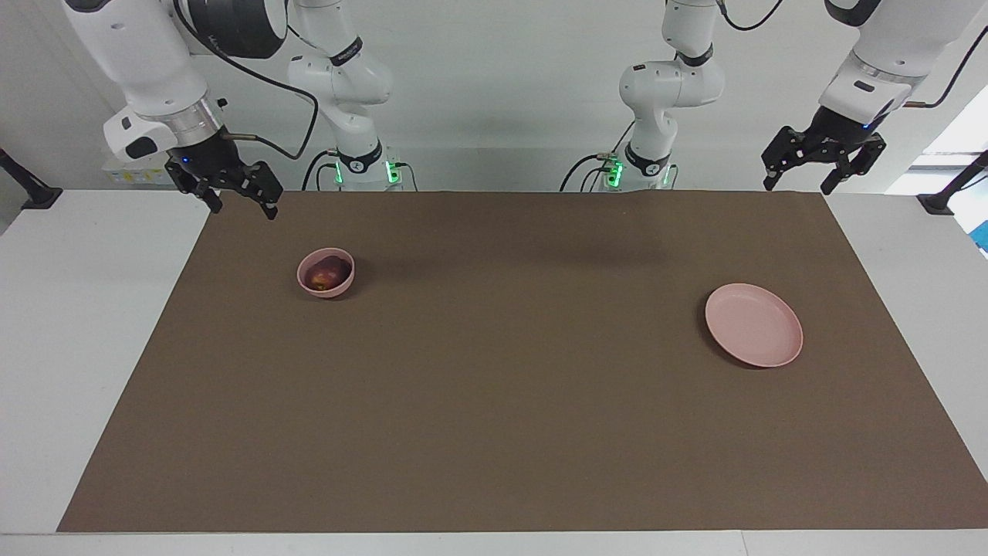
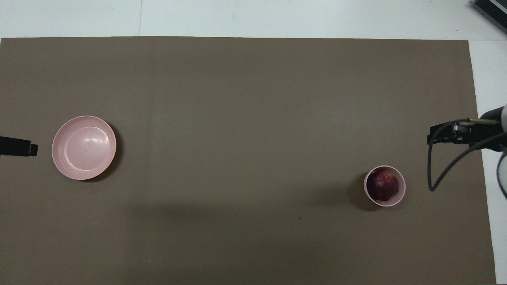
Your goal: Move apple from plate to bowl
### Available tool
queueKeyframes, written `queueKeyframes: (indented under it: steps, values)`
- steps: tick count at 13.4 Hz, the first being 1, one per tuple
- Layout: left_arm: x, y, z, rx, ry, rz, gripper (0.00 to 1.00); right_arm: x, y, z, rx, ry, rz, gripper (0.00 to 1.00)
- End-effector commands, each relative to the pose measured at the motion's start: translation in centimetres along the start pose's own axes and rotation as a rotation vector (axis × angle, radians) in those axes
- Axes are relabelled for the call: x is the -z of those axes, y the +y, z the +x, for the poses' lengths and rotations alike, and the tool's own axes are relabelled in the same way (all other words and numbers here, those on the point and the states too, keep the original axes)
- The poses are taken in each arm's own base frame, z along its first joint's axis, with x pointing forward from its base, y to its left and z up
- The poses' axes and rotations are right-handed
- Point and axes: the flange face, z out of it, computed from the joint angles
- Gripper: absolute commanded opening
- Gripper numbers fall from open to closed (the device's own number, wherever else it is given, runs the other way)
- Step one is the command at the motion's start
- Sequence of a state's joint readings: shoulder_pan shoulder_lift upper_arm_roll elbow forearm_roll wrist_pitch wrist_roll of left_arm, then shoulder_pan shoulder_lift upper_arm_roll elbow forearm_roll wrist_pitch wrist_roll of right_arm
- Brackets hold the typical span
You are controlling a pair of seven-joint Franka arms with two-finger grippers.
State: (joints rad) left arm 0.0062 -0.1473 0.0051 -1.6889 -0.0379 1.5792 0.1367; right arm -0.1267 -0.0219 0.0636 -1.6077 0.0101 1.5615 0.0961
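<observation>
The dark red apple point(image 1: 327, 273) lies inside the small deep pink bowl point(image 1: 330, 291), toward the right arm's end of the table. They also show in the overhead view: apple point(image 2: 383, 186), bowl point(image 2: 402, 190). The flat pink plate point(image 1: 753, 324) point(image 2: 84, 147) sits bare toward the left arm's end. My right gripper point(image 1: 244, 210) is open and holds nothing, raised over the mat's edge beside the bowl. My left gripper point(image 1: 797, 187) is open and holds nothing, raised over the mat's edge at its own end.
A brown mat point(image 1: 494, 401) covers most of the white table point(image 1: 77, 324). The arms' bases point(image 1: 355, 166) stand at the robots' edge of the mat. A black cable point(image 2: 435, 166) hangs from the right arm near the bowl.
</observation>
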Motion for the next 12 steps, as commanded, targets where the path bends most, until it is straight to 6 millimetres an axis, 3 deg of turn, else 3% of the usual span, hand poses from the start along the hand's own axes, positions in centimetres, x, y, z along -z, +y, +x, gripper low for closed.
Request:
queueKeyframes:
  steps: [1,12]
  values:
    - [0.6,0.0,-0.2,-0.004,-0.007,0.008,1.00,0.5,-0.2,1.0,0.042,0.000,-0.015,1.00]
    - [0.6,0.0,-0.2,-0.004,-0.007,0.008,1.00,0.8,-1.5,0.5,0.066,0.008,0.004,1.00]
